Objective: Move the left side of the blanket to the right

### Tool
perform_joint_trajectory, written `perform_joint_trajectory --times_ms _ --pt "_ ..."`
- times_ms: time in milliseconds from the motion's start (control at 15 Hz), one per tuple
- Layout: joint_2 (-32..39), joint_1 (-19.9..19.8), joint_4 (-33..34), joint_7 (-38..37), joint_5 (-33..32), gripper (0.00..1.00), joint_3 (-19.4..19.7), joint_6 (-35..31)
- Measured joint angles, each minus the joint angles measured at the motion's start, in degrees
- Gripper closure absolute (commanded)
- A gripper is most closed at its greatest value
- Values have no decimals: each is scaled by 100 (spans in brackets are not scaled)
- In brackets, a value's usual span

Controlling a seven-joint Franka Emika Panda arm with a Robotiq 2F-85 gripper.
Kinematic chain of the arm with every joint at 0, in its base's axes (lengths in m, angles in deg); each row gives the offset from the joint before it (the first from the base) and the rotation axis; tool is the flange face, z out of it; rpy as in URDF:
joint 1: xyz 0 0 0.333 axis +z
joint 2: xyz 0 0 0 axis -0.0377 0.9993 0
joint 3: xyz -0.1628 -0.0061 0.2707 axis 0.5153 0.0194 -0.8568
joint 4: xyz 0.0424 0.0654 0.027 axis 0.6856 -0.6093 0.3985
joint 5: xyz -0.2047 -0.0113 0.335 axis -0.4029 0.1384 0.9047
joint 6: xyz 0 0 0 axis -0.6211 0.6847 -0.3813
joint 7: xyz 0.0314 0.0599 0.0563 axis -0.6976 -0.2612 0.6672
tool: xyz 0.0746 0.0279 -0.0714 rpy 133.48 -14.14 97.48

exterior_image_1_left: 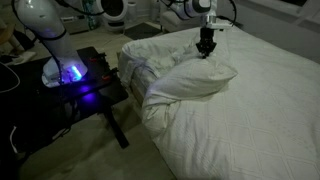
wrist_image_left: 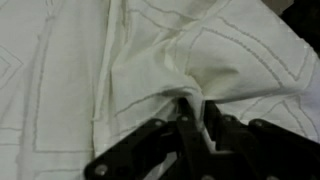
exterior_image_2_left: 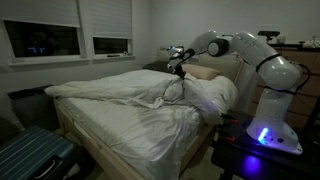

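The blanket [exterior_image_1_left: 250,110] is pinched at a fold by the clenched fingers [wrist_image_left: 187,125]; grasp seemingly made, next lift and carry it rightward.

**BED AND COVERING: CONDITION AS FOUND**

A bed [exterior_image_2_left: 68,130] is recorded in both exterior views, stood on the floor [exterior_image_1_left: 110,158]. A large white blanket [exterior_image_2_left: 120,105] is laid directly upon it. The fabric is wrinkled in part and is heaped into a raised, puffy fold toward one end. One edge is draped over the bed's side.
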Motion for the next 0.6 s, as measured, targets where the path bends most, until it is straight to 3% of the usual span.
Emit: perform_joint_trajectory --times_ms 600 --pt "1 -419 247 -587 9 99 164 2"
